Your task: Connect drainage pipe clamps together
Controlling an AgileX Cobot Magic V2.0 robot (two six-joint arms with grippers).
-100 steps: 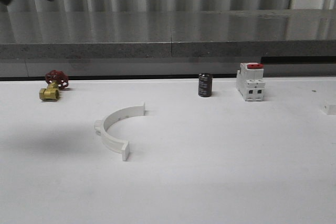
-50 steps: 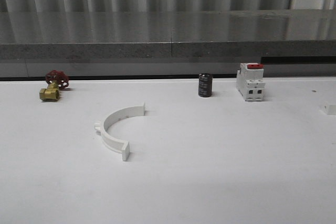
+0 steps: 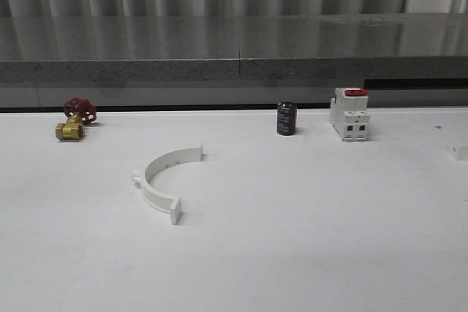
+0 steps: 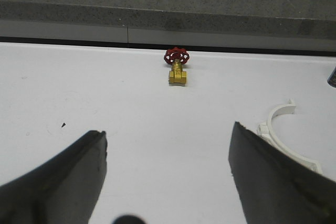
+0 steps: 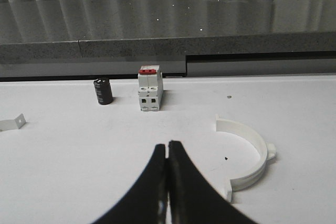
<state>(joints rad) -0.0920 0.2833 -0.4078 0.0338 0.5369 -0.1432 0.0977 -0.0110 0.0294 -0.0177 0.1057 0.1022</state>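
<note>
One white half-ring drainage pipe clamp [image 3: 151, 180] lies flat on the white table [image 3: 292, 239], left of centre. The left wrist view shows it [image 4: 271, 125] just beside my left gripper's [image 4: 168, 132] right finger. That gripper hangs open over bare table with nothing between its fingers. The other clamp half [image 5: 257, 148] lies flat to the right of my right gripper [image 5: 167, 144], which is shut and empty. In the front view just an end tab of this half [image 3: 461, 153] peeks in at the right edge.
A brass valve with a red handwheel [image 3: 73, 120] sits at the back left. A black cylinder [image 3: 286, 118] and a white switch with a red top [image 3: 349, 113] stand at the back centre-right. A grey ledge [image 3: 234, 49] runs behind the table.
A dark piece of arm at the front view's top left earlier has left that view. The clamp half and other objects have not moved.
</note>
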